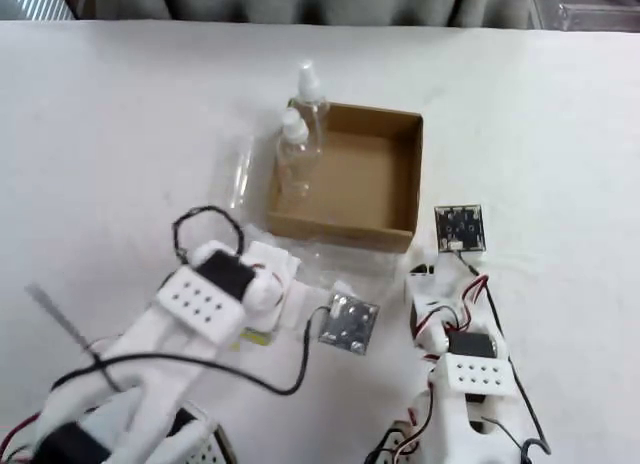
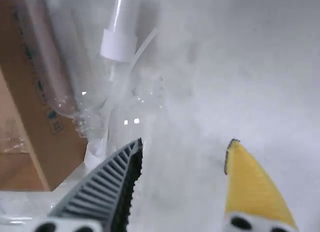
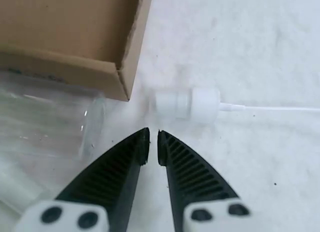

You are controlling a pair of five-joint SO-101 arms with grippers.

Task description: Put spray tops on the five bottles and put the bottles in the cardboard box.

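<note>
The loose spray top lies on its side on the white table, just off a corner of the cardboard box, its thin dip tube trailing away from the box. The right gripper sits just short of it, jaws drawn almost together with nothing between them. A clear bottle lies along the box's outer wall, near that gripper.

The step in hand looks like fetching this top for a bottle not yet in the box. The next move calls for the jaws to spread wider than the top's collar and close across its white body, not the tube (which would likely bend or slip).

The high view adds what the wrist cameras miss: two capped bottles already stand upright in the box's corner, so the job seems under halfway. The left wrist view shows the left gripper spread wide and empty, facing clear bottles lying against the box. A white spray head lies among them; whether it is seated on a bottle I cannot tell.
</note>
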